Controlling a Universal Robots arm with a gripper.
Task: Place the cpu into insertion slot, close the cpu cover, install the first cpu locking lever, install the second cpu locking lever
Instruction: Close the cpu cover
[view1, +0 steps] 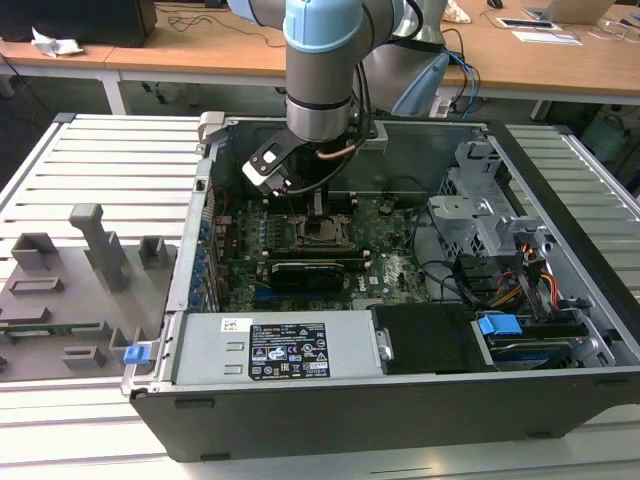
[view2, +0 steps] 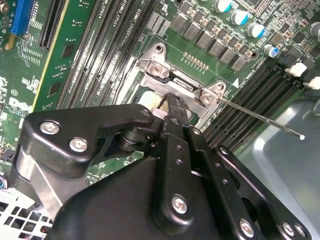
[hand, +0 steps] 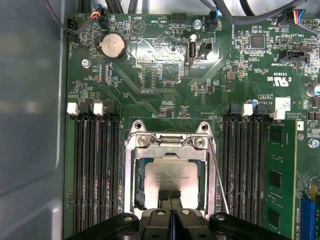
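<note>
The cpu, a pale silver square chip, lies in the insertion slot on the green motherboard inside the open computer case. The cpu cover, a thin metal frame, lies around the chip, hinged at its screwed bar. My gripper is shut, its black fingertips pressed together and resting at one edge of the chip. In the second wrist view the gripper points down at the socket bracket. A thin wire locking lever stands free beside the socket, and its rod sticks out past the memory slots.
Long black memory slots flank the socket on both sides. A long black card lies just in front of the socket. The power supply, the drive cage and cables crowd the case. A grey fixture plate sits at the exterior view's left.
</note>
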